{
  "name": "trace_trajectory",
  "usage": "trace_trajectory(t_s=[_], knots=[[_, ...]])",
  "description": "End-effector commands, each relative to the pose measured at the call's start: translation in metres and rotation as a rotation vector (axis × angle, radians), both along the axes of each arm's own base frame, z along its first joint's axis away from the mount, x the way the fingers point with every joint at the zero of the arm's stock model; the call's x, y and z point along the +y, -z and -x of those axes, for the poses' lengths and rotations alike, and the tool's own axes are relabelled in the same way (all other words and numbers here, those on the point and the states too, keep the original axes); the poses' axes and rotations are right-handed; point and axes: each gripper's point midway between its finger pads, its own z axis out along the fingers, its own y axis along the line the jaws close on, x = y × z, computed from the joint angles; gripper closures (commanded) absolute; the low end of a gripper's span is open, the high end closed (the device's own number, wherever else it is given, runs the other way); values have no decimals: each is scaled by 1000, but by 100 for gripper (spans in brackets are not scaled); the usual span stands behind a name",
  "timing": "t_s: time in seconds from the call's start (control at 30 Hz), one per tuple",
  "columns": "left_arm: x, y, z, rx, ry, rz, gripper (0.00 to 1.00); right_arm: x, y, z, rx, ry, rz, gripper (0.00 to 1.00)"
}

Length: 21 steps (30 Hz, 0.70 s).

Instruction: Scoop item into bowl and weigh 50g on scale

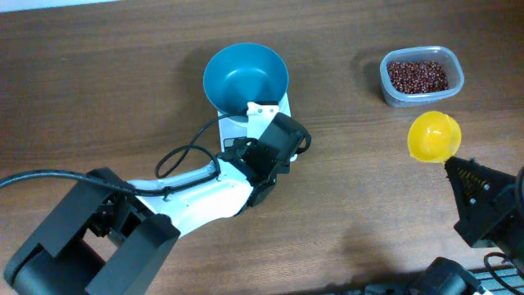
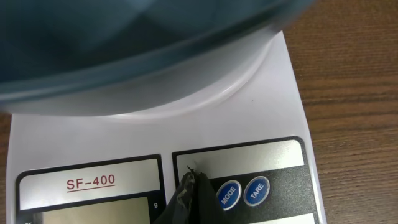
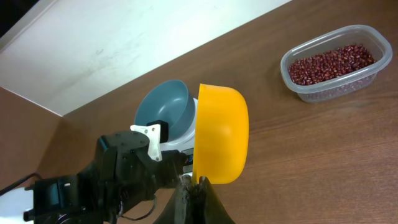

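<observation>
The teal bowl point(image 1: 246, 75) point(image 2: 124, 43) point(image 3: 165, 109) stands empty on the white scale point(image 1: 285, 105) point(image 2: 273, 106). My left gripper point(image 2: 193, 178) is shut with nothing in it. Its tips rest on the scale's front panel, just left of the blue MODE button point(image 2: 228, 195) and TARE button point(image 2: 256, 190). The red-brown beans point(image 1: 417, 76) point(image 3: 333, 65) lie in a clear tub at the back right. My right gripper point(image 1: 458, 168) point(image 3: 198, 180) is shut on the handle of a yellow scoop point(image 1: 434, 136) point(image 3: 221, 134), held above the table in front of the tub. No beans show in the scoop.
The clear tub point(image 1: 385, 82) point(image 3: 287, 71) sits near the table's far right. The left arm point(image 1: 196, 192) and its cable stretch from the near left to the scale. A pale wall edge point(image 3: 124, 43) runs behind the table in the right wrist view.
</observation>
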Motion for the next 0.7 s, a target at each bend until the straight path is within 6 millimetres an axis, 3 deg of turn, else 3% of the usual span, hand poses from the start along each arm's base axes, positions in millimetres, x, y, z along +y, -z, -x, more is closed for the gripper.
trace_trajectory(t_s=[0.0, 0.07, 0.13, 0.17, 0.27, 0.4, 0.43, 0.53, 0.6, 0.67], knots=[[2, 3, 3, 8, 9, -15, 100, -3, -8, 1, -27, 8, 2, 96], [3, -19, 4, -11, 9, 5, 100, -3, -8, 1, -27, 8, 3, 96], [13, -74, 13, -58, 12, 54, 100, -4, -8, 1, -27, 8, 3, 96], [18, -92, 18, -72, 12, 69, 100, -4, -8, 1, -27, 8, 3, 96], [46, -147, 41, -116, 7, 110, 100, -4, -8, 1, -27, 8, 3, 96], [92, -200, 46, -268, -113, 109, 100, -5, -1, -2, -13, 24, 23, 96], [104, -210, 43, -307, -157, 104, 100, -10, 5, -3, -5, 49, 44, 96], [171, -231, 27, -432, -416, -6, 96, -2, 25, -4, 47, 15, 62, 96], [198, -231, 20, -436, -506, -32, 100, 1, 19, -7, 25, 13, 44, 96], [211, -219, 12, -381, -524, -21, 100, 2, 1, -15, -47, 33, 2, 96]])
